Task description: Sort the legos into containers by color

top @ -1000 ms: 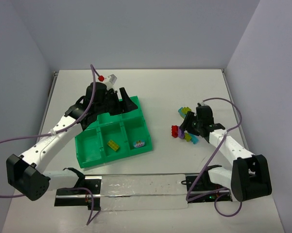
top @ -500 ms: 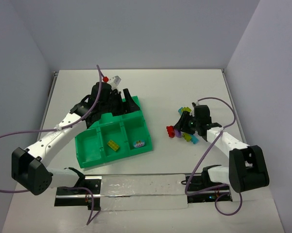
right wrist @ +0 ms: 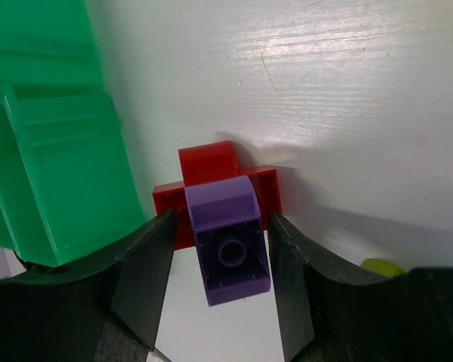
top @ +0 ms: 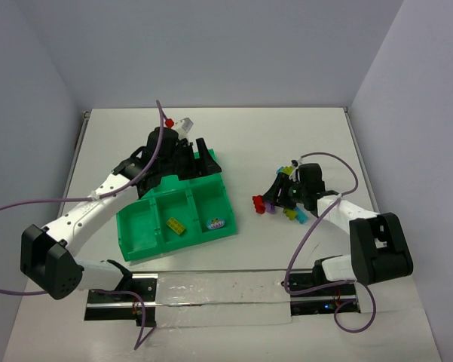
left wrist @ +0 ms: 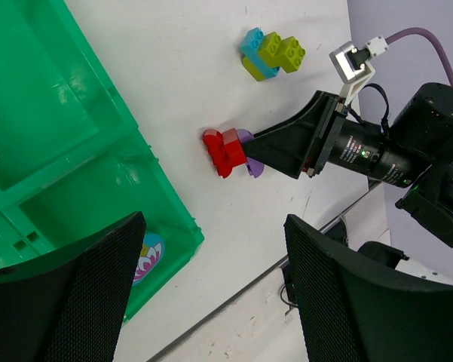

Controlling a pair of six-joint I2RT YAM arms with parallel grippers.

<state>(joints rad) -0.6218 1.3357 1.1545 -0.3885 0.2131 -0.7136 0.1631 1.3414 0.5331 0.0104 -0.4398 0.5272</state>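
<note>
My right gripper [top: 271, 200] is shut on a joined red brick [right wrist: 207, 162] and purple brick [right wrist: 226, 226], low over the table, right of the bright green tray [top: 173, 247]. In the right wrist view its fingers [right wrist: 147, 264] flank the purple brick and press the red one. The red brick also shows in the top view [top: 258, 202] and the left wrist view [left wrist: 222, 151]. My left gripper [top: 203, 154] is open and empty above the tray's far right corner. A yellow-green brick [top: 175, 225] lies in the front middle compartment.
A light blue and yellow-green brick cluster [left wrist: 271, 54] lies on the table behind my right gripper, and more bricks [top: 294, 215] lie under its wrist. A round flower-patterned piece [top: 216, 223] sits in the front right compartment. The tray's wall [right wrist: 53, 151] is close on the left.
My right gripper has moved left toward the tray, carrying the red and purple bricks away from the pile. My left gripper has shifted slightly right over the tray's far corner.
</note>
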